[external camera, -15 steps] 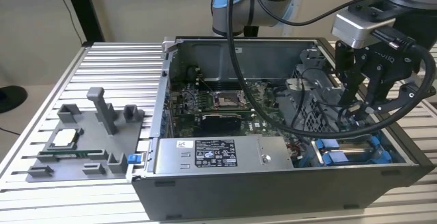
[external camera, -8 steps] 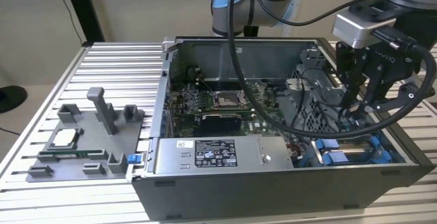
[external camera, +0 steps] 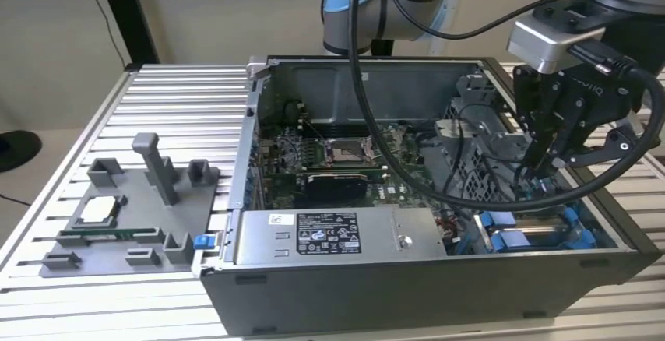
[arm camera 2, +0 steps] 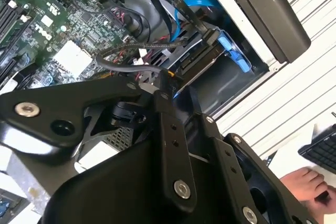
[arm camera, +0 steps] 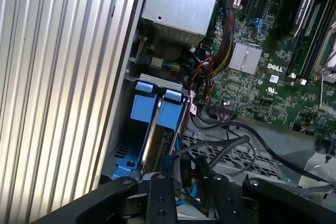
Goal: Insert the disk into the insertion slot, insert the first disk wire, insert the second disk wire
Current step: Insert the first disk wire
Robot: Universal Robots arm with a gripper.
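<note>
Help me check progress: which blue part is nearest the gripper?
The blue frame in the case, below the gripper; the small blue clip lies outside it.

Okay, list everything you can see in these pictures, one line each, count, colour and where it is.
computer case: one, dark grey, open, on the table
table: one, silver slatted, under the case
labelled box: one, grey, along the case's near wall
motherboard: one, green, on the case floor
disk: one, blue-framed, in the case corner at the exterior view's right
parts tray: one, grey, on the table at the exterior view's left
keyboard: one, black, outside the case
black wire: one, near the pincer
hand: one, by the keyboard
arm: one, grey with blue cap, above the case
pincer: one, black, by the disk, open
</note>
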